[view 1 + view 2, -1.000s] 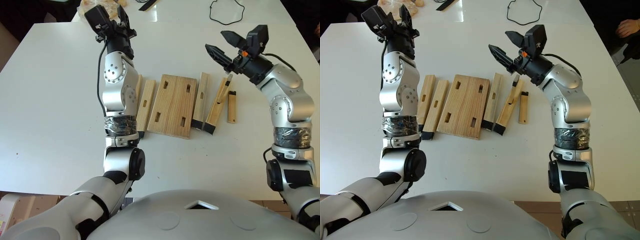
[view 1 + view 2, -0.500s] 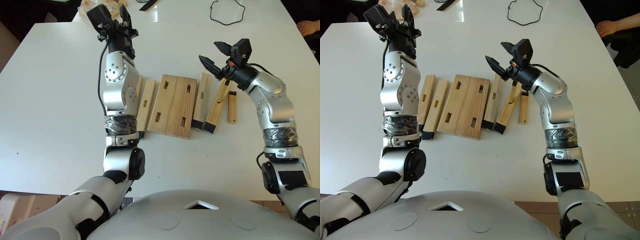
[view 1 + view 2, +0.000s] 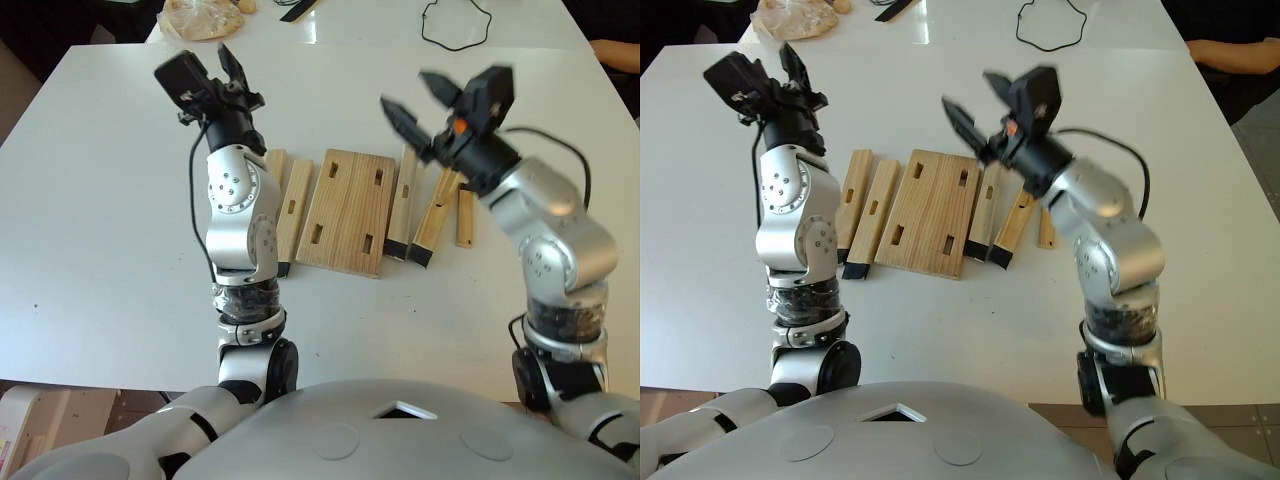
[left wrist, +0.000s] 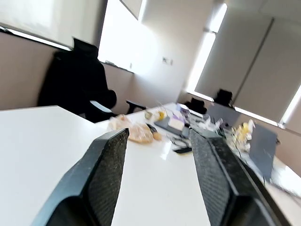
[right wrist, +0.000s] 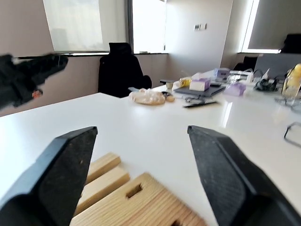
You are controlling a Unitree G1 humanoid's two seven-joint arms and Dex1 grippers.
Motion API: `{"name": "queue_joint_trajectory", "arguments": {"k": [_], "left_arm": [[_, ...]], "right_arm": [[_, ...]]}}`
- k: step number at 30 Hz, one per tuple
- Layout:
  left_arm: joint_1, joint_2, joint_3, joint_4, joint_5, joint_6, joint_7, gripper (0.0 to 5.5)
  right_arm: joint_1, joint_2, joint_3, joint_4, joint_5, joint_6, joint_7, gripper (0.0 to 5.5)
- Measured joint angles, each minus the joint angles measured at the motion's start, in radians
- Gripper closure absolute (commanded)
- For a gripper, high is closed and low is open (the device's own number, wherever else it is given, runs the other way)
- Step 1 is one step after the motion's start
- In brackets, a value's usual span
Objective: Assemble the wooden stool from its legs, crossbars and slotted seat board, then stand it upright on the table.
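Note:
The slotted seat board (image 3: 345, 210) lies flat mid-table. Two wooden pieces (image 3: 853, 200) (image 3: 876, 212) lie along its left side, partly behind my left arm. On its right lie two black-tipped legs (image 3: 402, 200) (image 3: 430, 222) and a short crossbar (image 3: 465, 215). My right gripper (image 3: 415, 98) hangs open in the air above the legs, holding nothing; the right wrist view has its fingers (image 5: 61, 179) spread over the board (image 5: 141, 207). My left gripper (image 3: 232, 78) is raised, pointing away over the far table, open and empty, fingers (image 4: 101, 179) apart.
A black cable (image 3: 455, 20) lies at the table's far edge. A clear bag of food (image 3: 200, 15) and a dark object (image 3: 300, 8) sit on the table behind. White tabletop stretches left of my left arm and in front of the parts.
My right arm has swung to the left, keeping its open gripper about as high above the legs. My left gripper has drawn back toward me and shifted slightly left. The wooden parts have not moved.

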Motion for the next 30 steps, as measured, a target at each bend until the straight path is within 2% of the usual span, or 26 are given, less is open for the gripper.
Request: {"name": "queue_joint_trajectory", "arguments": {"k": [2, 6, 9, 13, 21, 26, 30], "left_arm": [[-0.001, 0.0, -0.021, -0.066, 0.026, 0.012, 0.055, 3.14], [-0.009, 0.0, -0.082, -0.1, 0.064, 0.013, 0.126, 3.14], [-0.013, 0.0, -0.096, -0.063, 0.043, -0.004, 0.138, 3.14], [-0.017, -0.002, -0.112, 0.003, 0.03, -0.018, 0.138, 3.14], [-0.034, -0.003, -0.148, 0.076, 0.042, -0.048, 0.119, 3.14], [-0.037, -0.004, -0.157, 0.094, 0.042, -0.05, 0.101, 3.14], [-0.042, -0.006, -0.177, 0.101, 0.043, -0.052, 0.086, 3.14]], "right_arm": [[0.062, -0.033, 0.005, -0.065, 0.018, 0.069, 0.0, 1.95], [0.198, -0.182, 0.053, -0.093, -0.03, 0.117, 0.04, 1.95], [0.287, -0.219, 0.077, -0.052, -0.088, 0.122, 0.02, 1.95], [0.269, -0.137, 0.073, 0.053, -0.158, 0.173, -0.106, 1.95], [0.234, 0.058, -0.006, 0.056, -0.18, 0.303, -0.273, 1.95], [0.227, 0.094, -0.019, 0.056, -0.232, 0.328, -0.337, 1.95], [0.227, 0.122, 0.022, 0.064, -0.254, 0.335, -0.343, 1.95]]}}
